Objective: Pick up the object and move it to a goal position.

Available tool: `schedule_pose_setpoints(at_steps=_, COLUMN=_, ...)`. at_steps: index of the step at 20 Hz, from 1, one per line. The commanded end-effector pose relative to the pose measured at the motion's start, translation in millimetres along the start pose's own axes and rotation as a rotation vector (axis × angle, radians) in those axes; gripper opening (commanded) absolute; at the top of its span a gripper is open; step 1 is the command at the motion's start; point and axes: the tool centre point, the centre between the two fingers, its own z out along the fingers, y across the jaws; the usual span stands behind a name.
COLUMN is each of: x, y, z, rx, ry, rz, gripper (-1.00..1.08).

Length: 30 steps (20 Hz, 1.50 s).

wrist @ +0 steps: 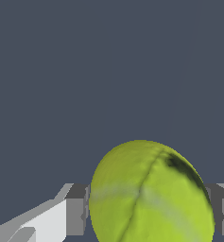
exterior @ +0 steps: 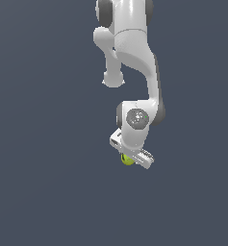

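My gripper point(wrist: 146, 210) is closed on the tennis ball point(wrist: 151, 194) — fingers point(wrist: 75, 210) pressing its widest part. It looks light and slightly springy — round, likely to roll out.

In the exterior view we see only a sliver of the ball point(exterior: 127, 160); the arm's point(exterior: 134, 53) wrist and gripper point(exterior: 131, 154) cover the rest, and the fingers are too small to make out. The arm's elbow is cut off by the top edge. In the wrist view the ball point(wrist: 151, 194) runs off the bottom edge and hides the fingers' point(wrist: 75, 215) inner faces.
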Motion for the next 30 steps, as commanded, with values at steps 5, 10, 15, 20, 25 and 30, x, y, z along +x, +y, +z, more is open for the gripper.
schedule_pose_setpoints(at_steps=5, x=0.5, y=0.1, z=-0.2, rx=0.000, ry=0.001, rz=0.000, gripper=-1.00)
schedule_pose_setpoints(at_steps=10, x=1.4, y=1.6, z=-3.2, rx=0.002, ry=0.002, rz=-0.007, gripper=-1.00)
schedule_pose_setpoints(at_steps=15, x=7.5, y=8.5, z=-16.3, rx=0.011, ry=0.008, rz=-0.036, gripper=-1.00)
schedule_pose_setpoints(at_steps=20, x=18.3, y=20.4, z=-39.0, rx=0.027, ry=0.019, rz=-0.087, gripper=-1.00)
schedule_pose_setpoints(at_steps=25, x=34.0, y=36.6, z=-70.6, rx=0.050, ry=0.035, rz=-0.157, gripper=-1.00)
schedule_pose_setpoints(at_steps=30, x=53.1, y=54.6, z=-107.1, rx=0.075, ry=0.053, rz=-0.238, gripper=-1.00)
